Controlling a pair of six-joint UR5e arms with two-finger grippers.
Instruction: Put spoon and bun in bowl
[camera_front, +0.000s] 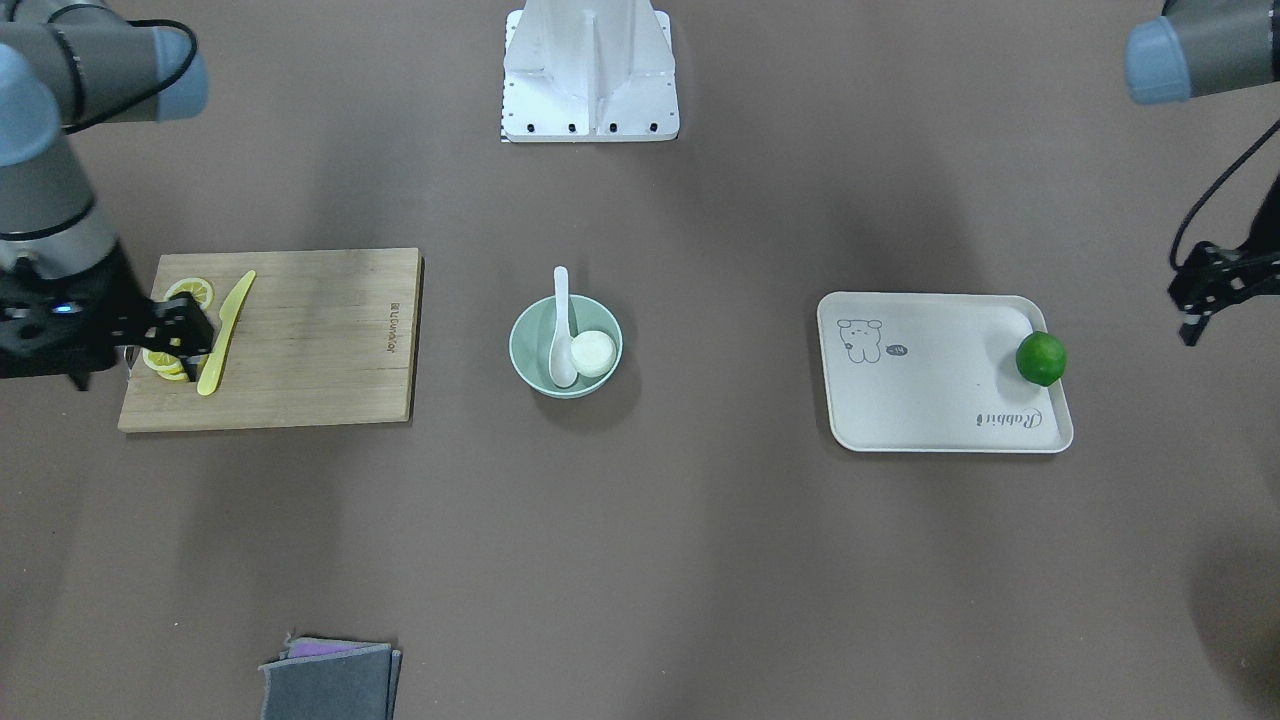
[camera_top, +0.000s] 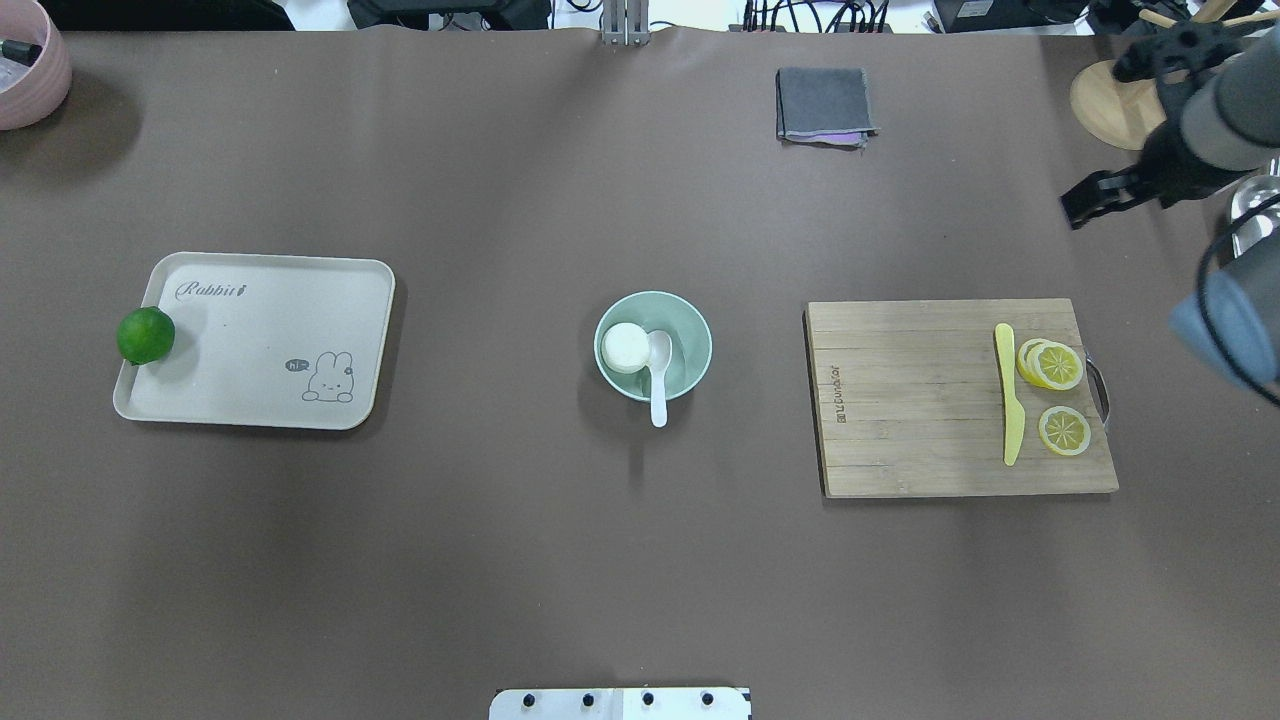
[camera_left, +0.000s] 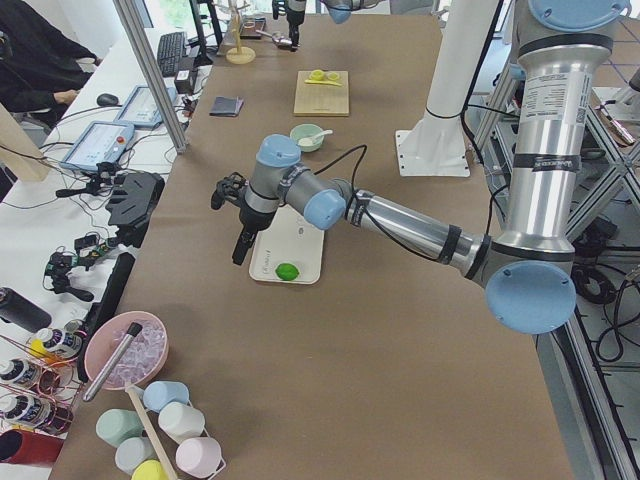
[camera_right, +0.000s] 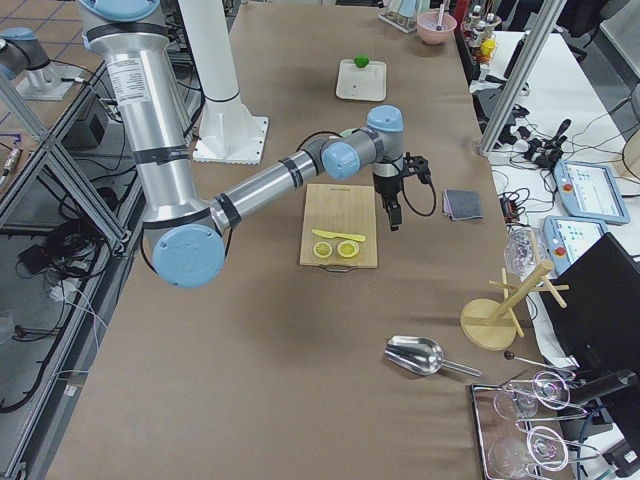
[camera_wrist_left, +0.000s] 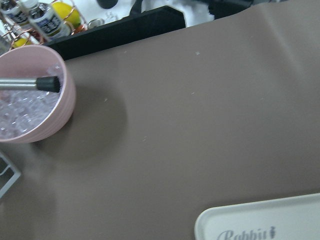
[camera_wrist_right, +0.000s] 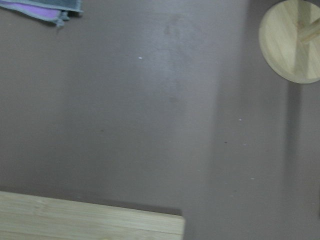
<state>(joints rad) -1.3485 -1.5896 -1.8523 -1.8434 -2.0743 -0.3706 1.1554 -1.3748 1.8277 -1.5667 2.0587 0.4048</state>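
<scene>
The pale mint-green bowl (camera_top: 699, 336) (camera_front: 520, 338) stands at the table's middle. The white bun (camera_top: 626, 347) (camera_front: 593, 352) lies inside it. The white spoon (camera_top: 658, 374) (camera_front: 561, 335) rests in the bowl beside the bun, with its handle over the rim. My right gripper (camera_top: 1074, 211) (camera_front: 203, 342) hangs above the far right end of the cutting board; it is open and empty. My left gripper (camera_front: 1188, 334) (camera_left: 240, 254) hangs past the tray's outer end; it is open and empty. Both are far from the bowl.
A wooden cutting board (camera_top: 920, 420) holds a yellow knife (camera_top: 1011, 405) and lemon slices (camera_top: 1056, 366). A cream tray (camera_top: 260, 350) has a green lime (camera_top: 146, 335) at its edge. A folded grey cloth (camera_top: 822, 104), a pink bowl (camera_top: 28, 70) and a wooden stand (camera_top: 1104, 108) sit at the far edge.
</scene>
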